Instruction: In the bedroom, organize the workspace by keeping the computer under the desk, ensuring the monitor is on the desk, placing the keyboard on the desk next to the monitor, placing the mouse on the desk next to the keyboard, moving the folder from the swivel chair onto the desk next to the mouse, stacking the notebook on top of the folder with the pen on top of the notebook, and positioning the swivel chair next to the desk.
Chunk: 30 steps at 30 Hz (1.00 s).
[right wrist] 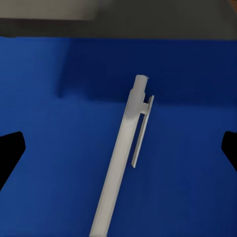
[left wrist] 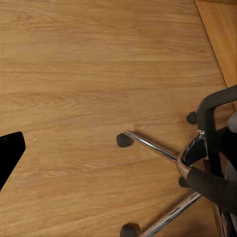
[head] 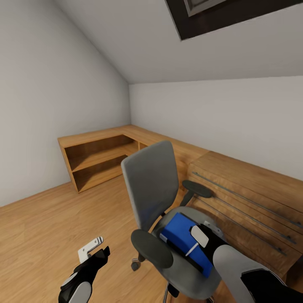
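The blue folder lies on the swivel chair seat at five o'clock in the head view, the white pen resting on it. The right gripper hovers over the pen with fingers spread wide, touching nothing, while the left gripper hangs at seven o'clock above the wooden floor, and I cannot tell its opening

- Lettering, labels, brand marks, numbers, signs: none legible anywhere.
- Folder: plain blue cover, unmarked.
- Pen: bare white barrel and clip, no imprint.
- Dark framed panel in the sloped ceiling: perhaps patterned, too cropped to read.
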Tool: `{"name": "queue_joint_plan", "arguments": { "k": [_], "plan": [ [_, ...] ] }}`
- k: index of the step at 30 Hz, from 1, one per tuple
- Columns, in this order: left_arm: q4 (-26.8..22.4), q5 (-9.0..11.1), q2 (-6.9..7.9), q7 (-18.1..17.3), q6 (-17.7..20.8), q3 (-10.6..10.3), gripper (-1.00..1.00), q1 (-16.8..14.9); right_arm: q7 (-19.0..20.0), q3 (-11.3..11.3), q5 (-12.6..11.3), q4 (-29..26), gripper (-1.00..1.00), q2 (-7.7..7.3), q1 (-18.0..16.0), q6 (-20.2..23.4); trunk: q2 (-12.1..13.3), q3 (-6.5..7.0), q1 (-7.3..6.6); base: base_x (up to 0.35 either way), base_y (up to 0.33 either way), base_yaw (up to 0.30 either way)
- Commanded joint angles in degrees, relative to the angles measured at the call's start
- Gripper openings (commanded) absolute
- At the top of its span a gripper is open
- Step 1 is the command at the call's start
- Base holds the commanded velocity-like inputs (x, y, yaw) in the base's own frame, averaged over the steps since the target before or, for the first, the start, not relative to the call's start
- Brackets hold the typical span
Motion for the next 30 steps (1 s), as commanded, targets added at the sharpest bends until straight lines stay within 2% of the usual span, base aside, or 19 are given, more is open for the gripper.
{"name": "queue_joint_plan", "arguments": {
  "k": [1,4,18,23,30],
  "plan": [
    [-0.08,0.23,0.05,0.41,0.17,-0.1,1.0,-0.05,-0.4,0.49,-0.16,-0.12,1.0,-0.03,-0.02,0.5,-0.45,-0.24,0.22,0.0,0.0,0.0],
    [-0.08,0.2,0.05,0.4,0.17,-0.11,1.0,-0.05,-0.4,0.49,-0.16,-0.12,1.0,-0.03,-0.04,0.51,-1.65,-0.78,0.88,0.0,0.0,0.0],
    [-0.08,0.24,0.05,0.47,0.17,-0.1,1.0,-0.05,-0.41,0.49,-0.12,-0.12,1.0,-0.03,-0.02,0.5,-1.65,-0.78,0.88,0.0,0.0,0.0],
    [-0.08,0.24,0.05,0.48,0.17,-0.1,1.0,-0.05,-0.44,0.49,-0.08,-0.12,1.0,-0.03,-0.02,0.49,-3.65,-1.68,1.98,0.0,0.0,0.0],
    [-0.08,0.24,0.05,0.44,0.17,-0.1,1.0,-0.05,-0.47,0.56,-0.08,-0.12,1.0,-0.03,-0.02,0.48,-3.65,-1.68,1.98,0.0,0.0,0.0]
  ]
}}
